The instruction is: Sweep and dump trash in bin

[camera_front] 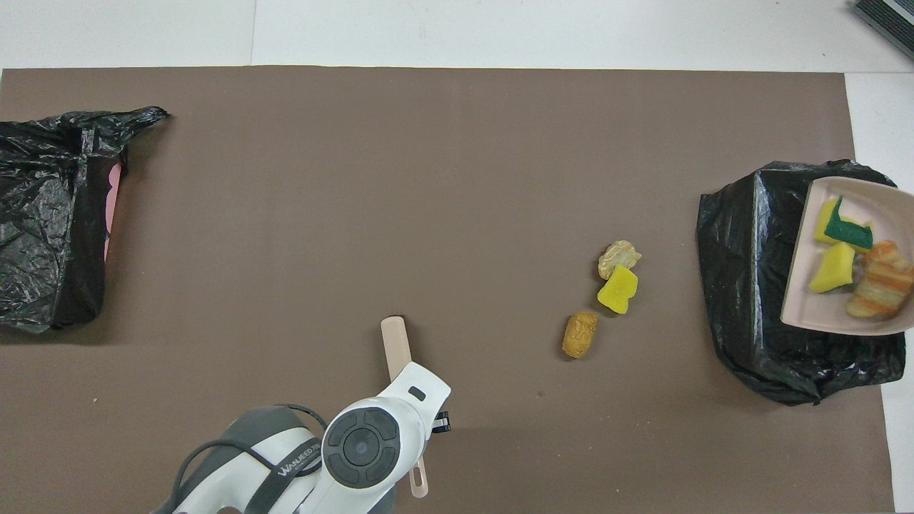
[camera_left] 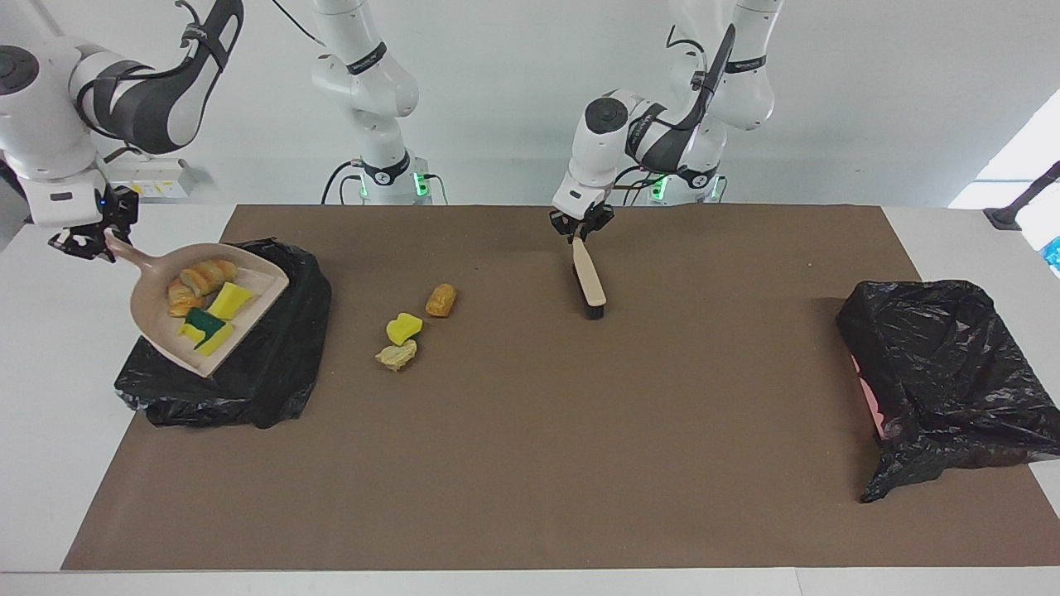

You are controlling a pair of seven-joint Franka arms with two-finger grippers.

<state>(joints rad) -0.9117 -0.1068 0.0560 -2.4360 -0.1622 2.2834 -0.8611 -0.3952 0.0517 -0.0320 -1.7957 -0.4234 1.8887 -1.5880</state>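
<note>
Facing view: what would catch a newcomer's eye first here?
The right gripper holds a beige dustpan loaded with trash over the black bin bag. Three bits lie on the brown mat. The left gripper holds a brush at a slant, bristles on the mat.

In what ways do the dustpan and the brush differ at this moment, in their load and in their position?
The dustpan carries trash, sponge pieces and bread-like lumps; the brush carries nothing. The dustpan is raised over the black bin bag at the right arm's end; the brush is over the brown mat, bristles down. Both are beige and gripped by the handle: the dustpan by the right gripper, the brush by the left gripper.
</note>
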